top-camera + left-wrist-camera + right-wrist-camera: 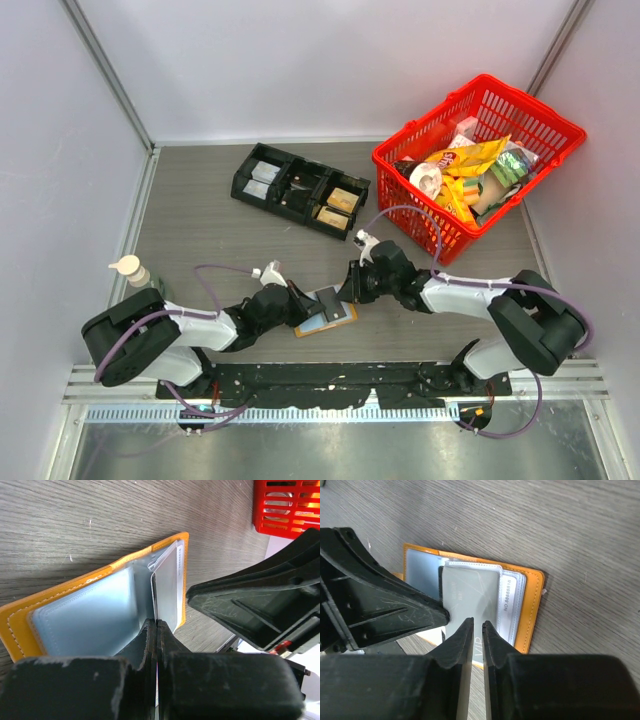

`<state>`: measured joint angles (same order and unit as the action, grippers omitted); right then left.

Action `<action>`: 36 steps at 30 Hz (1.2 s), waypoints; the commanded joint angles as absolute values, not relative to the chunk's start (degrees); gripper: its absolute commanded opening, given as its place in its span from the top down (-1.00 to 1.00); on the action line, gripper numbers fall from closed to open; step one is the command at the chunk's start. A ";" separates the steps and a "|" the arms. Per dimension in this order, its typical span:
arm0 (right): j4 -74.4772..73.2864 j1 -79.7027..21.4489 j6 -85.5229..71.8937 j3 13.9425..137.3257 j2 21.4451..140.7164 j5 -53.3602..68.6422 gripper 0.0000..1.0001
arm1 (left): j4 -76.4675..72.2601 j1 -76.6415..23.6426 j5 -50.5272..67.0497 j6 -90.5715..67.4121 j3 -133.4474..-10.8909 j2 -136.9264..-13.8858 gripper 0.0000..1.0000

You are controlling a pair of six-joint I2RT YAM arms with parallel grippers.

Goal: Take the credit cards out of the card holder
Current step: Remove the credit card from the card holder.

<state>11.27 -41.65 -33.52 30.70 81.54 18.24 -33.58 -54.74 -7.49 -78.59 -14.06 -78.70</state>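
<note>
Right wrist view, right gripper [477, 623] nipped almost closed on grey VIP card [470, 591], open card holder [533, 600] beneath, left gripper [156, 625] pinching card's left side.

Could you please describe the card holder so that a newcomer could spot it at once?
Start at the red basket at the far right and come toward the near edge, where the left gripper and right gripper meet. The card holder lies open there, a grey card sticking out of it; it alone is tan-orange with pale blue-grey insides, unlike the black tray behind.
</note>
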 commanded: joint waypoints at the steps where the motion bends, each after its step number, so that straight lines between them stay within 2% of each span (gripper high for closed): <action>1: 17.48 -41.22 -35.59 28.31 84.02 20.47 0.67 | -34.45 -54.76 -7.73 -76.99 -15.29 -79.19 1.00; 9: 19.25 -38.23 -37.09 24.08 88.06 22.50 0.97 | -34.80 -54.76 -7.91 -77.69 -14.77 -79.63 1.00; 16: 11.79 -37.00 -35.33 23.29 88.85 19.34 0.98 | -36.56 -54.67 -9.67 -81.21 -11.26 -78.40 1.00; 27: 12.04 -36.56 -34.63 23.29 91.76 20.91 0.98 | -36.39 -54.49 -9.58 -83.41 -8.96 -76.99 1.00; 33: 13.80 -36.56 -35.24 24.34 87.20 23.90 0.97 | -36.48 -54.41 -7.83 -81.83 -10.81 -79.36 1.00; 36: 13.97 -36.65 -34.89 26.45 85.34 24.96 0.89 | -36.74 -54.49 -7.30 -81.48 -11.42 -80.07 1.00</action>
<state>20.97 -36.69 -37.58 25.80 86.78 27.29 -37.15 -54.65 -7.86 -83.37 -10.26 -78.65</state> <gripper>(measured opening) 0.039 0.009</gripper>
